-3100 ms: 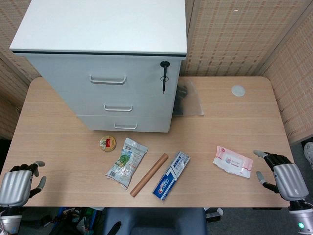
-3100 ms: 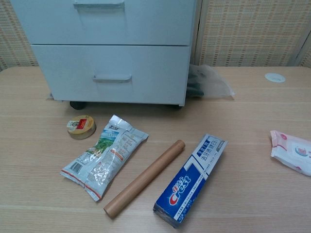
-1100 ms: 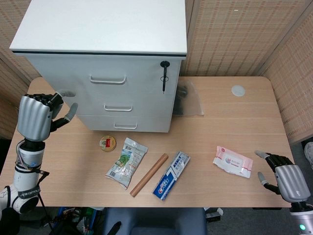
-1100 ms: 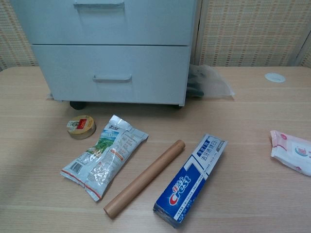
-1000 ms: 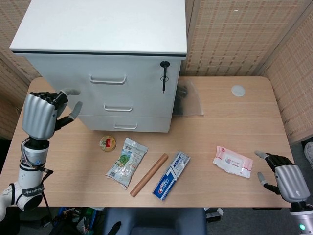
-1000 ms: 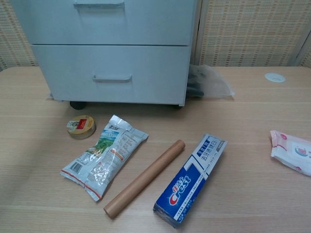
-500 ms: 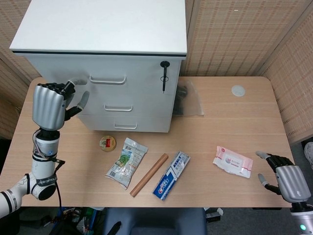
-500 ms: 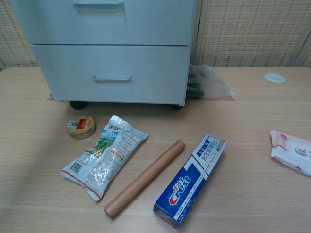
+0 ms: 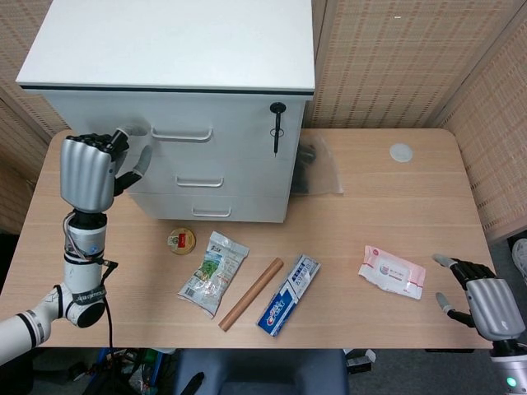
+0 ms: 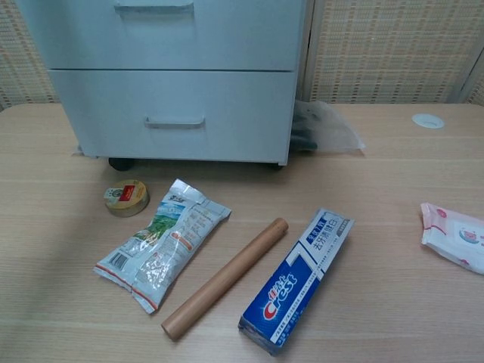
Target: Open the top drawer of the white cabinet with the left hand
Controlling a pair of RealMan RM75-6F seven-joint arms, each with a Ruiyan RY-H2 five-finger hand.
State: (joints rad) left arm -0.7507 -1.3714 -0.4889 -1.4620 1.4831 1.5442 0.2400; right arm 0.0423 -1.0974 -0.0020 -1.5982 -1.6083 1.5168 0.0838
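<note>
The white cabinet (image 9: 177, 62) stands at the back left of the table, its three drawers closed. The top drawer (image 9: 222, 123) has a curved handle (image 9: 181, 134) and a key (image 9: 277, 127) hanging in the lock at its right. My left hand (image 9: 89, 170) is raised in front of the cabinet's left edge, fingers apart and empty, its fingertips (image 9: 123, 134) just left of the handle, apart from it. My right hand (image 9: 486, 301) hovers open at the table's front right corner. The chest view shows only the two lower drawers (image 10: 174, 113) and neither hand.
On the table in front of the cabinet lie a small round tin (image 9: 181, 240), a snack bag (image 9: 212, 272), a wooden roller (image 9: 250, 293) and a toothpaste box (image 9: 289, 294). A wipes pack (image 9: 392, 270) lies right, a clear bag (image 9: 317, 169) beside the cabinet, a white disc (image 9: 401, 152) far right.
My left hand has risen from the table's front left corner and moved right and up toward the top drawer's handle. The right hand has stayed in place.
</note>
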